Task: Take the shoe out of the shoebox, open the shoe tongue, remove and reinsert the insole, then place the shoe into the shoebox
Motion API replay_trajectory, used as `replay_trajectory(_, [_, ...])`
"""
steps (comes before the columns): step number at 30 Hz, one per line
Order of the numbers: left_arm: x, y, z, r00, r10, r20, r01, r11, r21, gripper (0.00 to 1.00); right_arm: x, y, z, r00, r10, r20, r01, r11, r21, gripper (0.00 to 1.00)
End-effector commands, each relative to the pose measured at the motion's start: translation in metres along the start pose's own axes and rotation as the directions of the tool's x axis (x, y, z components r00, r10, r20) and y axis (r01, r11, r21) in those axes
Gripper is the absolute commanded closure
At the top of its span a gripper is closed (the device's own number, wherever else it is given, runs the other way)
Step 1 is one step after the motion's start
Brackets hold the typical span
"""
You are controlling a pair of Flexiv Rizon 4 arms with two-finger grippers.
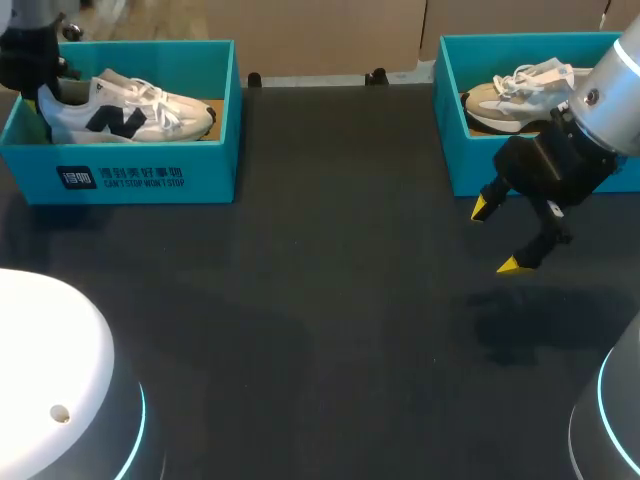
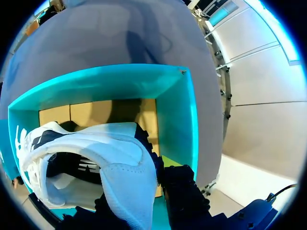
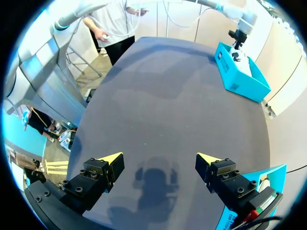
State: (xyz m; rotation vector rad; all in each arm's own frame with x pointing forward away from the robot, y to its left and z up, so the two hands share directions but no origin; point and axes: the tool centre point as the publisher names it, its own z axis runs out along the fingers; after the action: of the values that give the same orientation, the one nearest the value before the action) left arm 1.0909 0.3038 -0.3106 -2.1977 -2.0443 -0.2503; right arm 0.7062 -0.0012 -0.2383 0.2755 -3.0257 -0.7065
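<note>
Teal cardboard walls the left shoebox [image 1: 150, 175], where the white shoe [image 1: 130, 112] with black side markings is being lowered by its heel, toe pointing toward the table's middle. At the box's outer end the left gripper [image 1: 42, 100] reaches down inside. Its fingers are closed on the shoe's heel collar from both sides, a hold that looks meant to set the shoe down in the box, the task's last step. Well away from that box, across the dark table [image 1: 320, 300], the right gripper [image 1: 499, 237] hangs above the tabletop with its yellow-tipped fingers spread wide. It holds nothing and stays idle while the left gripper puts the shoe back. Just beyond it, farthest from the left shoebox, a second shoebox [image 1: 450, 150] holds a beige shoe [image 1: 520, 95].
</note>
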Motion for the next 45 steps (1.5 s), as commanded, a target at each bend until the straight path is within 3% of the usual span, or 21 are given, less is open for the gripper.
replay_trajectory(1, [-0.001, -0.008, 0.002, 1.0, 0.001, 0.009, -0.001, 1.0, -0.008, 1.0, 0.0, 0.0, 0.001, 1.0, 0.0, 0.0, 0.0, 1.0, 0.003, 0.0])
replay_trajectory(21, [-0.004, -0.031, 0.021, 0.999, -0.002, 0.042, 0.001, 1.0, 0.025, 1.0, 0.0, 0.0, 0.001, 1.0, 0.0, 0.0, 0.0, 1.0, 0.003, 0.0])
replay_trajectory(45, [-0.011, -0.036, 0.061, 1.0, 0.002, 0.02, -0.003, 0.998, 0.061, 1.0, 0.0, 0.0, 0.001, 1.0, 0.0, 0.0, 0.0, 1.0, 0.003, 0.0])
